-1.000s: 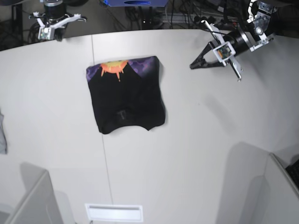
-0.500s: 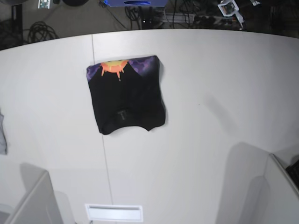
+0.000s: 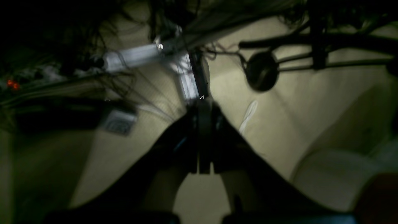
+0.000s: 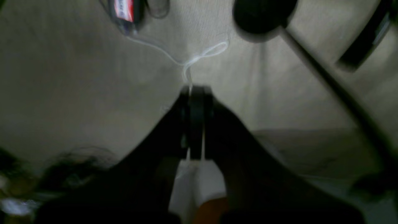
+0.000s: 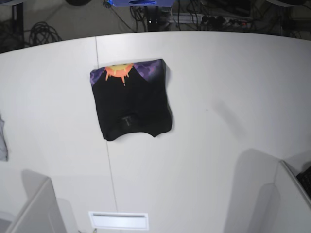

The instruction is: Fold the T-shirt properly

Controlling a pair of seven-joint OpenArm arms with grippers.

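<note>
T-shirt fills base view only; wrist views show closed grippers.

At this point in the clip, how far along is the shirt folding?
Done: the T-shirt lies as a compact folded rectangle on the table, sun print along its far edge. In hand: nothing; the left tool and right tool are shut, empty and off the table. Left: seemingly nothing.

Both arms have gone from the base view: a second ago they hung over the counter's far edge. Now the left hand and right hand, closed, point at the floor.
</note>
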